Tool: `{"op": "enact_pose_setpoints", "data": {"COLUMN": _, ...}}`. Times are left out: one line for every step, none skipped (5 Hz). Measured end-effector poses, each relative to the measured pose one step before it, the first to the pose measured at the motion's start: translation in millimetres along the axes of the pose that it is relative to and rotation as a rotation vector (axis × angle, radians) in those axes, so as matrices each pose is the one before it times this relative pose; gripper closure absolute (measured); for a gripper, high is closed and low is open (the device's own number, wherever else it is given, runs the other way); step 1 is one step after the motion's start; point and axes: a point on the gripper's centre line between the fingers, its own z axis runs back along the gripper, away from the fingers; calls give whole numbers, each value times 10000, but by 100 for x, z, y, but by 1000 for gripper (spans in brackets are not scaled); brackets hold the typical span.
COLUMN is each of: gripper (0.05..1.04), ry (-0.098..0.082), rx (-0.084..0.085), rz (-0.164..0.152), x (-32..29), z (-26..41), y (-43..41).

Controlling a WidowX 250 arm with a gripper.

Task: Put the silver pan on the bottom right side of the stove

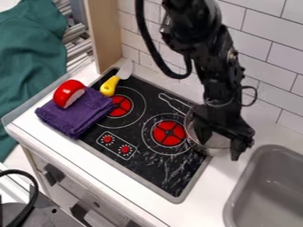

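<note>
camera view: silver pan (217, 142) was at the right edge of the stove (172, 172), partly over the tabletop (194, 207), right beside the right-hand red burner (169, 133). its handle (172, 102) pointed to the upper left. end effector (220, 148) hung over the pan, fingers spread, one at the inside, the other by the outer wall on the sink (273, 188) side; no firm pinch seen. step in hand, as judged: lining up a grasp on the rim. pan looked off target, since the bottom right part of the stove lay nearer the camera. next move called for closing on the wall, a small lift, then a shift toward that near corner, and a level set-down before release.
</note>
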Motion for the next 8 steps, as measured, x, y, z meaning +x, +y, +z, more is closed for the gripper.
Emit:
{"op": "enact_pose_setpoints", "data": {"gripper": 118, "ry": 194, "rx": 245, "rz": -87, "x": -276, "z": 19, "y": 341}}
{"op": "enact_pose_setpoints", "data": {"gripper": 403, "ry": 263, "rx": 44, "rz": -56, "x": -462, "z": -841, "y": 123}}
{"op": "enact_pose_setpoints", "data": {"gripper": 706, "ry": 19, "rx": 183, "rz": -256, "x": 124, "z": -146, "y": -22}}
{"op": "enact_pose_setpoints", "data": {"gripper": 915, "ry": 43, "rx": 24, "rz": -177, "x": 86, "z": 69, "y": -204}}
{"op": "enact_pose_setpoints", "data": {"gripper": 1003, "ry": 73, "rx": -19, "rz": -217, "x": -205, "z": 39, "y": 18}}
{"op": "enact_pose_setpoints", "data": {"gripper": 1011, "ry": -502, "rx": -19, "rz": -906, "x": -72, "z": 1453, "y": 268}}
{"op": "enact_pose_setpoints", "data": {"gripper": 1023, "ry": -848, "rx": -43, "rz": -793, "x": -708, "z": 2133, "y": 1100}}
{"op": "enact_pose_setpoints", "data": {"gripper": 1026, "ry": -383, "rx": -48, "rz": -217, "x": -2344, "z": 1612, "y": 2023}}
